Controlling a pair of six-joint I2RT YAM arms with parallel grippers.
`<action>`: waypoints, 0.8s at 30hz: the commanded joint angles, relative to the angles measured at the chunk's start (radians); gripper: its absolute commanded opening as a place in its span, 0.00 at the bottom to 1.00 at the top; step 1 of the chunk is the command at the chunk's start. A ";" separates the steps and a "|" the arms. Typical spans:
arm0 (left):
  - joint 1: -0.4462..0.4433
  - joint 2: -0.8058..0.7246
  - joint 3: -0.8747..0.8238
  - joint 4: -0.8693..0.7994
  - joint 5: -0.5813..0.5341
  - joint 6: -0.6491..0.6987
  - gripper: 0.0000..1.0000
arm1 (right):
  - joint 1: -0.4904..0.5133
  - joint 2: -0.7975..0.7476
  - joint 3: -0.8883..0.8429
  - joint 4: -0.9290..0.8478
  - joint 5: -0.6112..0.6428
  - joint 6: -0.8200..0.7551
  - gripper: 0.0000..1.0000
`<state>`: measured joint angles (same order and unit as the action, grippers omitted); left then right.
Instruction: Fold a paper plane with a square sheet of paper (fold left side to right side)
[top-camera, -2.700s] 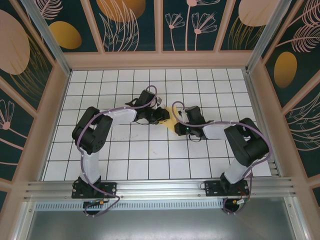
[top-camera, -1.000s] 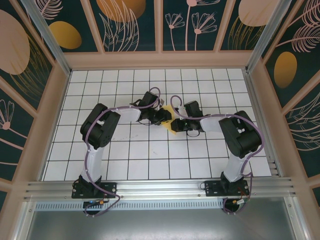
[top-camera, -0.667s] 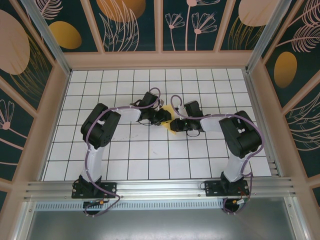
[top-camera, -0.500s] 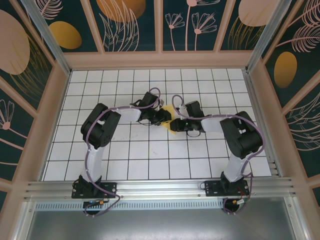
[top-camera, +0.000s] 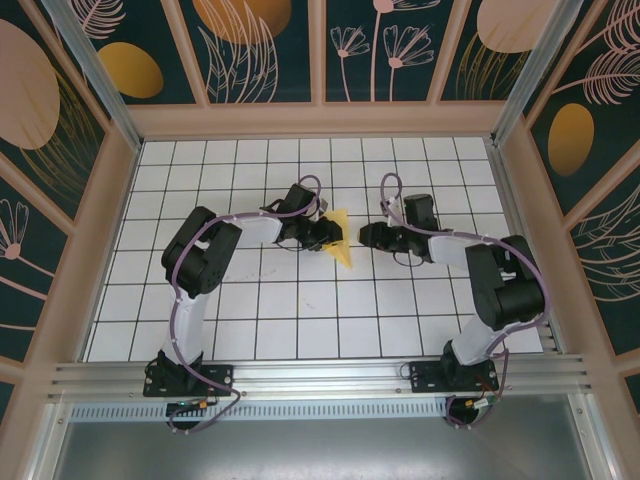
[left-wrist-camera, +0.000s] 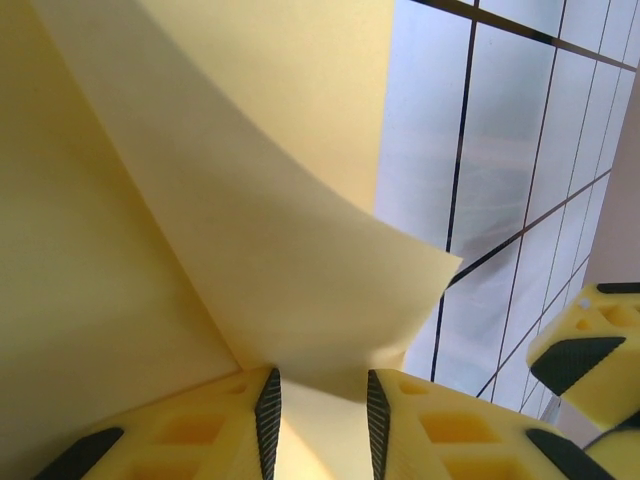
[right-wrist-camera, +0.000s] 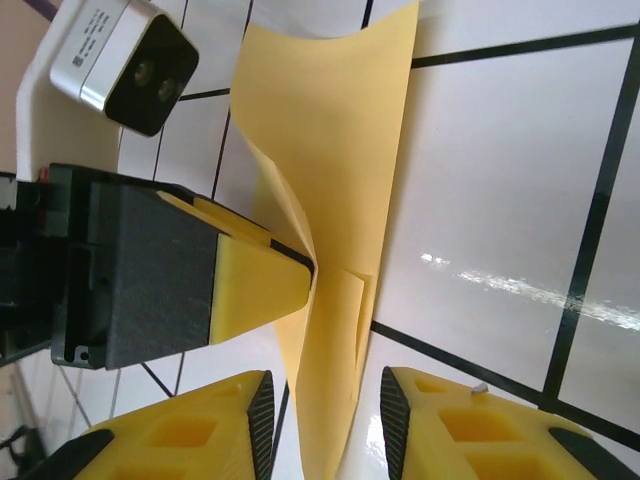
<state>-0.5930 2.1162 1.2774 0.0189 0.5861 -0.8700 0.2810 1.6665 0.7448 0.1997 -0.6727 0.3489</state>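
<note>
- Near the middle of the top view, a little toward the back of the white gridded table (top-camera: 300, 300), lies one sheet of paper (top-camera: 346, 250). It is yellow and folded into a narrow pointed shape.
- The left hand (top-camera: 328, 237) touches the sheet's left edge and is parted around it, not yet closed.
- In the left wrist view the paper (left-wrist-camera: 200, 200) fills the upper left of the frame. One layer curls up, and its fold runs down into the narrow gap between the left hand's (left-wrist-camera: 320, 400) yellow fingers (left-wrist-camera: 180, 430).
- In the right wrist view the left hand (right-wrist-camera: 306, 268) comes in from the left. Its wedge tip is at a raised flap of the sheet (right-wrist-camera: 330, 150), while the rest lies flat on the tiles.
- The right hand (top-camera: 365, 235) sits just right of the paper, apart from it. It is released and grasps nothing.
- Its own view shows the right hand (right-wrist-camera: 325, 400) with jaws slightly parted at the bottom edge, and the sheet's narrow end lies in line with the gap.
- The right hand (left-wrist-camera: 600, 400) also appears at the lower right of the left wrist view.
- Count: one sheet, two hands, two arms.
</note>
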 joint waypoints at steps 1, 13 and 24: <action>0.000 0.020 -0.009 0.001 -0.011 -0.009 0.30 | -0.001 0.067 0.053 0.051 -0.076 0.042 0.37; -0.002 0.019 -0.012 0.004 -0.012 -0.011 0.22 | 0.040 0.169 0.134 0.051 -0.075 0.044 0.35; -0.002 0.017 -0.012 -0.001 -0.012 -0.008 0.22 | 0.065 0.227 0.184 0.027 -0.074 0.027 0.34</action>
<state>-0.5930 2.1166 1.2755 0.0189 0.5827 -0.8734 0.3359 1.8721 0.9009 0.2214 -0.7277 0.3840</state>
